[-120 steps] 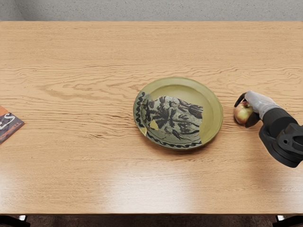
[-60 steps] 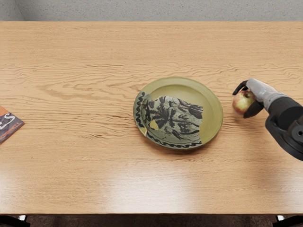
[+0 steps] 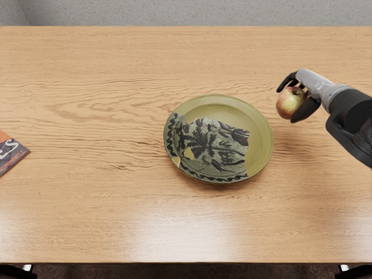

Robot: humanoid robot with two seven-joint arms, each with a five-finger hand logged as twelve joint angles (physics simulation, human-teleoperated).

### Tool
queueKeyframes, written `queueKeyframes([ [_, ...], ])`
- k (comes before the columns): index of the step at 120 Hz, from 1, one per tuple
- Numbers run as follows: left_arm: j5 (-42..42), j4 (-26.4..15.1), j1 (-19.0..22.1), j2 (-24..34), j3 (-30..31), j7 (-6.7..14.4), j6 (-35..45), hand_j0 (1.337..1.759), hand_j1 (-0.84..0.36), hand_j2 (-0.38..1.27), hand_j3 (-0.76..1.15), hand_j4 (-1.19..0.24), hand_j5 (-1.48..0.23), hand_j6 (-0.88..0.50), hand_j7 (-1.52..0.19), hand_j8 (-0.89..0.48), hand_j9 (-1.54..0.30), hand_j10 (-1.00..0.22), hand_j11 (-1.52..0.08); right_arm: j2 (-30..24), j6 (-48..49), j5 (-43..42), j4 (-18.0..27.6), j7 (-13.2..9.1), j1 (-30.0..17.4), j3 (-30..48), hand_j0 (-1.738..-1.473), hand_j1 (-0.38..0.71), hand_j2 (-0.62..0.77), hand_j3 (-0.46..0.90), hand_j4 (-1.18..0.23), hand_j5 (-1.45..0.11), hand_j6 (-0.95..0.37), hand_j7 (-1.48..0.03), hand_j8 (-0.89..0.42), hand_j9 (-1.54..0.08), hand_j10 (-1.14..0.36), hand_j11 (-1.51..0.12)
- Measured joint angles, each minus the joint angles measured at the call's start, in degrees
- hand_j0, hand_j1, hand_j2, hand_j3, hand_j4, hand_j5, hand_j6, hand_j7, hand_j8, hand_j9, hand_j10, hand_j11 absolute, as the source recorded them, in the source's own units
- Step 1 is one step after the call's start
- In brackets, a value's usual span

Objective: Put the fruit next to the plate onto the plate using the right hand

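**A:** What is the right hand (image 3: 309, 86) doing?

**B:** It is reaching in from the right edge and gripping the apple (image 3: 289, 102) in the upper right of the frame. The dark fingers (image 3: 286, 80) are curling over the top of the fruit and the thumb is pressing in from the lower right. The hand is closed snugly around the fruit, not spread.

**A:** Where is the apple sitting relative to the plate (image 3: 264, 131)?

**B:** It is showing just to the right of the plate's upper right rim, apart from it and not over the dish. The plate is lying at the centre of the wooden table (image 3: 116, 87). It is olive green with a dark floral pattern.

**A:** Is any writing showing?

**B:** A dark and orange booklet (image 3: 8, 152) is poking in at the left edge. White lettering is showing on it, with one letter looking like an S. The frame is cutting off the rest, so I cannot read a word.
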Motion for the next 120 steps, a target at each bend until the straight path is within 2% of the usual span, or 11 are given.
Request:
queueKeyframes([
  [27, 0.0, 0.0, -0.1, 0.0, 0.1, 0.0, 0.0, 1.658, 0.35, 0.0, 0.0, 0.0, 0.0, 0.0, 0.0, 0.0, 0.0, 0.0, 0.0, 3.8, 0.7, 5.1, 0.0, 0.0, 5.1, 0.0, -1.657, 0.14, 0.05, 0.0, -0.49, -0.68, -0.39, -0.66, -0.4, -0.67, -0.49, -0.67],
  [46, 0.1, 0.0, -0.1, 0.0, 0.2, 0.0, 0.0, 1.658, 0.35, 0.0, 0.0, 0.0, 0.0, 0.0, 0.0, 0.0, 0.0, 0.0, 0.0, 7.3, 0.7, 6.9, 0.0, 0.0, 5.8, 0.0, -1.658, 0.14, 0.09, 0.0, -0.49, -0.68, -0.39, -0.66, -0.4, -0.67, -0.49, -0.68],
  [80, 0.1, 0.0, 0.0, 0.0, 0.2, 0.0, 0.0, 1.658, 0.35, 0.0, 0.0, 0.0, 0.0, 0.0, 0.0, 0.0, 0.0, 0.0, 0.0, 12.2, 0.3, 9.3, -0.1, 0.0, 5.6, 0.0, -1.658, 0.23, 0.45, 0.0, -0.48, -0.68, -0.43, -0.66, -0.43, -0.67, -0.49, -0.68],
  [120, 0.1, 0.1, 0.0, 0.0, 0.2, 0.0, 0.0, 1.658, 0.35, 0.0, 0.0, 0.0, 0.0, 0.0, 0.0, 0.0, 0.0, 0.0, 0.0, 15.9, -0.8, 9.5, -1.0, 0.0, 4.1, 0.0, -1.656, 0.15, 0.12, 0.0, -0.5, -0.67, -0.4, -0.66, -0.41, -0.67, -0.5, -0.67],
])
